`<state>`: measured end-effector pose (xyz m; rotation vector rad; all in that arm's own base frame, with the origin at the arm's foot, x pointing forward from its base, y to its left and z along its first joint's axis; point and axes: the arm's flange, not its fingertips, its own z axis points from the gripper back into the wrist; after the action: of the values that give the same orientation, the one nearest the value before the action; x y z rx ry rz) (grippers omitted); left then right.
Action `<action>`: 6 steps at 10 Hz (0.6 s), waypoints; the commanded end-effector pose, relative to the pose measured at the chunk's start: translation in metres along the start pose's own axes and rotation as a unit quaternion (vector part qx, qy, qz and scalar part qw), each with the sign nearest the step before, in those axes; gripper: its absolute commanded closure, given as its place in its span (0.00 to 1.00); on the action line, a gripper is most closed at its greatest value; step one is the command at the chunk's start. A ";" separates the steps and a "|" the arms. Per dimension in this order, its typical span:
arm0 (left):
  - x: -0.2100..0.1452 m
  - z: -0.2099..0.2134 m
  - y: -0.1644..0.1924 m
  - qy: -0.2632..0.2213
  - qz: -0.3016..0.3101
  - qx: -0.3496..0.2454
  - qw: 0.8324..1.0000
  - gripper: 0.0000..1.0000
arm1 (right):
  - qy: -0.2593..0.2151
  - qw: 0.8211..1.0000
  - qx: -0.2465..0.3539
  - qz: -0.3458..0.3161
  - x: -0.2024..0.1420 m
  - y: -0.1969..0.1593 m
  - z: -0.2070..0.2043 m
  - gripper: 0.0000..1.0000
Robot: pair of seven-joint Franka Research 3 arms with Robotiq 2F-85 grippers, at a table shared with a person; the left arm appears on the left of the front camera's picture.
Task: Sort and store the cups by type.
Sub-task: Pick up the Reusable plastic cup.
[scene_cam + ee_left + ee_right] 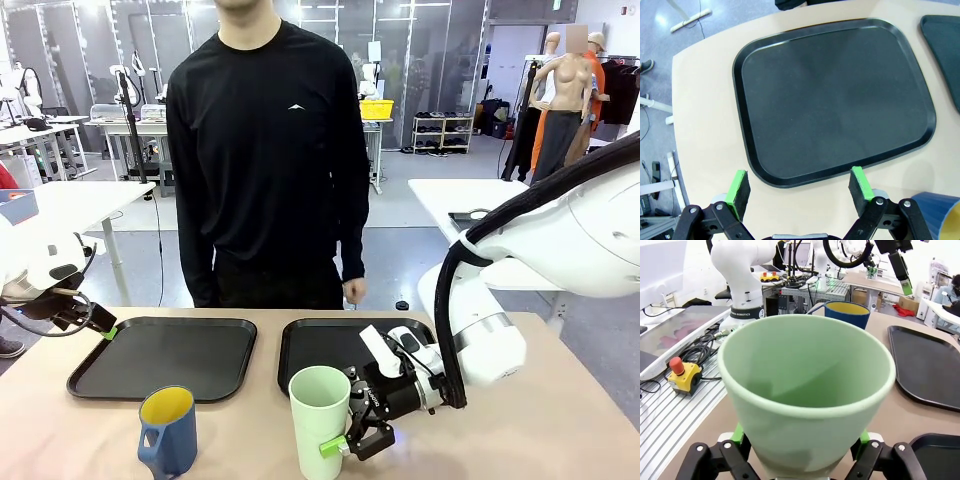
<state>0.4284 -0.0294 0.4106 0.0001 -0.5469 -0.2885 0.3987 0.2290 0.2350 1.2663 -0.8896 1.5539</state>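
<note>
1. Left tray: black, nothing on it, lying flat on the tan table. It is the reference for every place below.
2. Mint-green tumbler: upright, handleless, off the left tray, past its near right corner on the robot's side. Its base is cut off by the picture edge, so I can't tell if it rests on the table.
3. Right gripper: clenched on the tumbler's lower part. In the right wrist view a green pad sits against each side of the cup wall.
4. Blue mug: yellow inside, upright on the table just off the left tray's near edge, handle toward the robot. It stands left of the tumbler and apart from it.
5. Left gripper: released, jaws spread wide with nothing between them. It hangs above the left tray's near left corner.
6. Right tray: black, just right of the left tray across a narrow gap.
7. Person: black long-sleeve top, standing beyond the left tray's far right corner, arms down, hands off the table.
</note>
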 end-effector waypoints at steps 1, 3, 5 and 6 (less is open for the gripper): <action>-0.001 0.000 0.002 0.001 0.002 -0.002 1.000 0.00 | -0.007 1.000 0.003 -0.013 0.001 -0.004 0.001 0.37; -0.001 0.000 0.002 0.001 0.002 -0.002 1.000 0.00 | -0.003 1.000 0.008 -0.010 0.003 -0.003 -0.001 0.56; -0.001 0.000 0.002 0.001 0.002 -0.002 1.000 0.00 | -0.007 1.000 0.002 -0.013 0.011 -0.001 -0.001 0.58; -0.001 0.000 0.002 0.001 0.002 -0.002 1.000 0.00 | -0.007 1.000 0.007 -0.011 0.019 0.002 -0.001 0.58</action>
<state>0.4284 -0.0294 0.4106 0.0001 -0.5469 -0.2885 0.3984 0.2299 0.2386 1.2763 -0.8922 1.5532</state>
